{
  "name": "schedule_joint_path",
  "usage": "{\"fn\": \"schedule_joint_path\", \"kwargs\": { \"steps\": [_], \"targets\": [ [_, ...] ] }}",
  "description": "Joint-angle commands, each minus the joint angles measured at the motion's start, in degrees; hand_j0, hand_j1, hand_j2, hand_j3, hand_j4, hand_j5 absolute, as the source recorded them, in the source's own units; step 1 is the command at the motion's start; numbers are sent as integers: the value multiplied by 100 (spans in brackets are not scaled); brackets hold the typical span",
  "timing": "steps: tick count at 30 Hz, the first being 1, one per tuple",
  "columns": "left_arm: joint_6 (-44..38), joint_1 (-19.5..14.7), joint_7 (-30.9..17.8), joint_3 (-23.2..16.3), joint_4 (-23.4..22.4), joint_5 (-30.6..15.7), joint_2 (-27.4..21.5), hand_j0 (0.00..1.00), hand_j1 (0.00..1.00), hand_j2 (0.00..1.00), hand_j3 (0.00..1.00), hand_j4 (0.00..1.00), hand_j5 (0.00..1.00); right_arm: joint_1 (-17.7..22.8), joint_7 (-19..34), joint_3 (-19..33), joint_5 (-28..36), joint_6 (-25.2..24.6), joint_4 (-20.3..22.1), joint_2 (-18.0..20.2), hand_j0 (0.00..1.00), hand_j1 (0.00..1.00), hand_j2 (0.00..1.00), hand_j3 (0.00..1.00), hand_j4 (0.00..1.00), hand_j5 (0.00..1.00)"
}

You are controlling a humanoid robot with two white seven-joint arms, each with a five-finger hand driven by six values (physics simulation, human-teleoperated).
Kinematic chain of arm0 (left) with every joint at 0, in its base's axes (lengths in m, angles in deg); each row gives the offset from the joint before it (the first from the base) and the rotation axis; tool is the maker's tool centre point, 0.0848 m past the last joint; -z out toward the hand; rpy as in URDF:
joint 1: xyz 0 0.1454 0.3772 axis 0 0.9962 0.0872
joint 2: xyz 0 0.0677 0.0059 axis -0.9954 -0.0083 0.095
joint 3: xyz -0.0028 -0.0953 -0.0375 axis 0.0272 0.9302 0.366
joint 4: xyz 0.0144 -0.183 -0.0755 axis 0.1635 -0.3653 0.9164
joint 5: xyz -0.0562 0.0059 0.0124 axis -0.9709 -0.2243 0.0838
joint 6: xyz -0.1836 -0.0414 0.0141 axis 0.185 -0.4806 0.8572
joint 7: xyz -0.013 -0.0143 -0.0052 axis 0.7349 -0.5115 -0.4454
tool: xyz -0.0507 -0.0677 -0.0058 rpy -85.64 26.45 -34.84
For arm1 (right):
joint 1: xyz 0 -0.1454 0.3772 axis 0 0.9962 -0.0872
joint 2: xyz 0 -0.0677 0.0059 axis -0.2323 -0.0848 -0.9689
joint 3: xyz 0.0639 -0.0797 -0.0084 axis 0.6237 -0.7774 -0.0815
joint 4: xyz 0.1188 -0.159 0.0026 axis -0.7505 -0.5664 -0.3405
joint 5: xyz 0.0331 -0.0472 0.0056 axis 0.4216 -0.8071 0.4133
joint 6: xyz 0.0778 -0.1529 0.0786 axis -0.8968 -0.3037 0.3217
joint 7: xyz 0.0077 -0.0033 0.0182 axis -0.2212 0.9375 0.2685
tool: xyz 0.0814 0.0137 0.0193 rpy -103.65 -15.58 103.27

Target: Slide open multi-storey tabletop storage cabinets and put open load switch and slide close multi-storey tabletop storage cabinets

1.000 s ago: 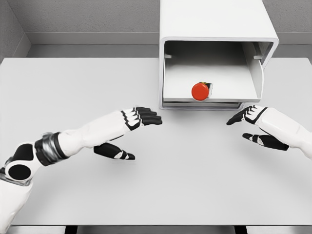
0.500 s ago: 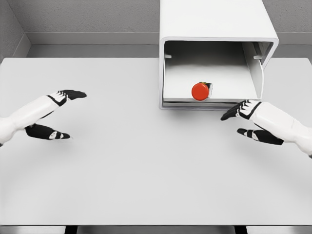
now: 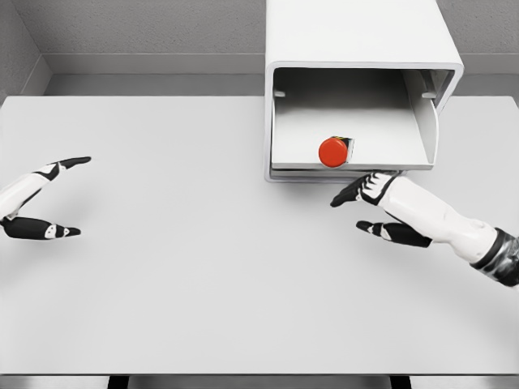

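Plastic is what the load switch (image 3: 334, 151) appears to be made of: a small red round-capped body with a pale block behind it, sitting in the upper right of the frame inside the open compartment of the storage cabinet (image 3: 357, 49), near the front lip and a little left of the compartment's middle. It is looking light, rigid and fairly smooth, so it is likely rolling or skidding easily if the shelf under it is jolted; any further handling would best be across the blocky body rather than the rounded cap. The piece now needing a hold is the tray or drawer front (image 3: 324, 172) along the cabinet's lower edge, a thin stiff white lip that is probably sliding with little resistance, best met with a flat, centred push so that it is not skewing on its runners. The right hand (image 3: 375, 209) is reaching in from the lower right, fingers extended and spread, gripping nothing, its fingertips (image 3: 345, 197) lying just below that lip; whether they are touching it is not clear. The left hand (image 3: 40, 203) is resting at the far left edge over the table (image 3: 203, 284), likewise relaxed and empty, well apart from the cabinet.
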Motion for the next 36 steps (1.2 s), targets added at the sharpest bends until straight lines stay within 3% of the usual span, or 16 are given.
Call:
{"fn": "schedule_joint_path", "kwargs": {
  "steps": [1, 14, 36],
  "targets": [
    [-14, 0, 2, 22, -8, -52, -6, 100, 100, 100, 100, 100, 100, 0, 5, -89, 36, -8, 3, -125, 70, 70, 70, 70, 70, 70],
    [-14, 0, 2, 39, -8, -52, 3, 100, 100, 100, 100, 100, 100, -413, 14, -634, 27, -8, 11, -423, 70, 70, 70, 70, 70, 70],
    [-14, 0, 2, 48, -34, -52, 11, 100, 100, 100, 100, 100, 100, -756, 5, -625, 18, -8, 3, -388, 73, 73, 73, 73, 73, 73]
  ]
}}
